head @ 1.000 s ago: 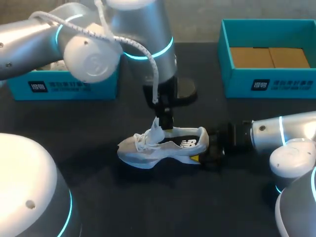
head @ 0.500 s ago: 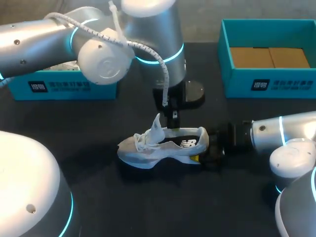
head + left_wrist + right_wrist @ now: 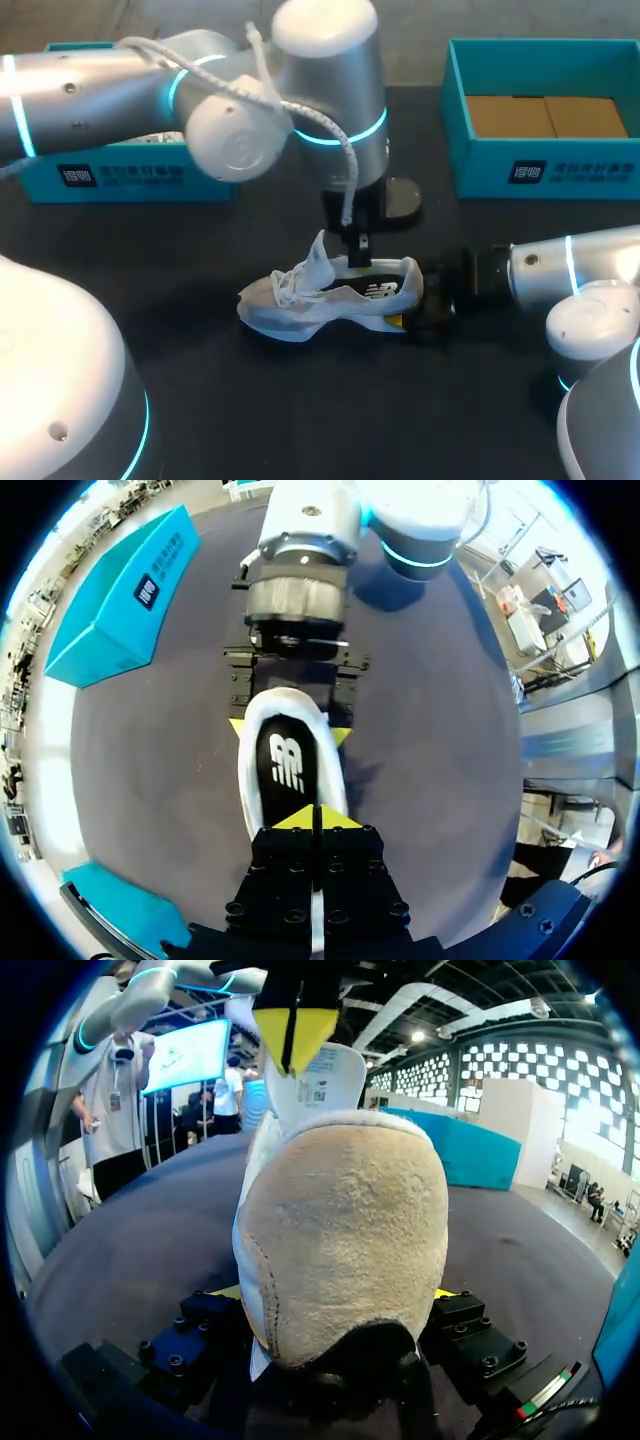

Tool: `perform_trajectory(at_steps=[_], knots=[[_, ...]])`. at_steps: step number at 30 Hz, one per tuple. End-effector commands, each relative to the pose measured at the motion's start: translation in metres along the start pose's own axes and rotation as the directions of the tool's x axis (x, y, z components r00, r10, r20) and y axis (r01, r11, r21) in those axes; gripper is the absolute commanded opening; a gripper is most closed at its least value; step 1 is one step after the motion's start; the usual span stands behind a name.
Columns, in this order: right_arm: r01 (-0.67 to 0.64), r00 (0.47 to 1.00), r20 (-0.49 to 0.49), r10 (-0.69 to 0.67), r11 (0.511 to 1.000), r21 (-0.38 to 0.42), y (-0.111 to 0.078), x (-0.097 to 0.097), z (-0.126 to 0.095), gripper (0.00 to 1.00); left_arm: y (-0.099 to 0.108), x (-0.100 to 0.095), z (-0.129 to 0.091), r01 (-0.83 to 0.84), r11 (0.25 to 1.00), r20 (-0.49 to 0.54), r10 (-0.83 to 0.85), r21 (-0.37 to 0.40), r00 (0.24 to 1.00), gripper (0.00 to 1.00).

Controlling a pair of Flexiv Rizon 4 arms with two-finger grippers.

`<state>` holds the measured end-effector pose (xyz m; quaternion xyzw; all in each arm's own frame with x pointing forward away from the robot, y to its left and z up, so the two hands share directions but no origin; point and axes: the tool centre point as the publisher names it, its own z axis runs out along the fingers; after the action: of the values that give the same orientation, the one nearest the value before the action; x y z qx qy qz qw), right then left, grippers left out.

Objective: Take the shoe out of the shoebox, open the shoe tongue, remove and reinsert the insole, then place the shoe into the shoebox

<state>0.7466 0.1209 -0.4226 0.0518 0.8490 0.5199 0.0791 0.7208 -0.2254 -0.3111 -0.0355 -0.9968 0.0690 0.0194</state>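
A white shoe (image 3: 320, 300) lies on its side-on sole at the middle of the black table, toe to the left. Its tongue (image 3: 318, 255) stands pulled up. My right gripper (image 3: 408, 297) is shut on the shoe's heel (image 3: 345, 1220), one yellow-tipped finger on each side. In the left wrist view the black insole (image 3: 288, 765) shows inside the opening. My left gripper (image 3: 358, 262) hangs just above that opening, behind the tongue (image 3: 335, 1075). Its yellow tips (image 3: 318, 816) are pressed together, and I see nothing between them.
A teal shoebox (image 3: 540, 165) with brown card inside stands at the back right. Another teal box (image 3: 130, 178) sits at the back left, partly behind my left arm. Dark table surface (image 3: 330, 400) lies in front of the shoe.
My left gripper has left the tongue and shifted right, over the shoe's opening, with its fingers closing. The shoe and the right arm have stayed put.
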Motion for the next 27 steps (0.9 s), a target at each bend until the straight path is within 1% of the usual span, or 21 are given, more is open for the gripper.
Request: perform_trajectory(at_steps=[1, 4, 9, 12, 13, 18, 21, 22, 27], knots=[[0.000, 1.000, 0.000, 0.000, 1.000, 0.006, 0.001, 0.000, 0.000, 0.00, -0.020, -0.016, 0.032, -0.007, 1.000, -0.042, 0.006, -0.026, 0.999, 0.00], [0.000, 1.000, 0.000, 0.000, 1.000, 0.006, 0.001, 0.000, 0.000, 0.00, -0.021, -0.022, 0.043, -0.006, 0.999, -0.057, 0.004, -0.041, 0.998, 0.00], [0.000, 1.000, 0.000, 0.000, 1.000, 0.006, 0.001, 0.000, 0.000, 0.00, -0.018, -0.022, 0.054, 0.000, 0.998, -0.078, -0.004, -0.058, 0.997, 0.00], [0.000, 1.000, 0.000, 0.000, 1.000, 0.006, 0.001, 0.000, 0.000, 0.00, -0.011, -0.019, 0.059, 0.006, 0.998, -0.092, -0.012, -0.065, 0.996, 0.00], [0.000, 1.000, 0.000, 0.000, 1.000, 0.006, 0.001, 0.000, 0.000, 0.00, -0.006, -0.017, 0.061, 0.010, 0.997, -0.101, -0.017, -0.070, 0.995, 0.00], [0.000, 1.000, 0.000, 0.000, 1.000, 0.006, 0.001, 0.000, 0.000, 0.00, 0.013, -0.009, 0.063, 0.042, 0.997, -0.117, -0.050, -0.068, 0.992, 0.00], [0.000, 1.000, 0.000, 0.000, 1.000, 0.006, 0.001, 0.000, 0.000, 0.00, 0.021, -0.004, 0.062, 0.050, 0.996, -0.130, -0.058, -0.070, 0.990, 0.00], [0.000, 1.000, 0.000, 0.000, 1.000, 0.006, 0.001, 0.000, 0.000, 0.00, 0.025, -0.002, 0.061, 0.055, 0.997, -0.141, -0.063, -0.059, 0.988, 0.00], [0.000, 1.000, 0.000, 0.000, 1.000, 0.006, 0.001, 0.000, 0.000, 0.00, 0.030, 0.001, 0.062, 0.024, 0.998, -0.189, -0.035, -0.061, 0.981, 0.00]])
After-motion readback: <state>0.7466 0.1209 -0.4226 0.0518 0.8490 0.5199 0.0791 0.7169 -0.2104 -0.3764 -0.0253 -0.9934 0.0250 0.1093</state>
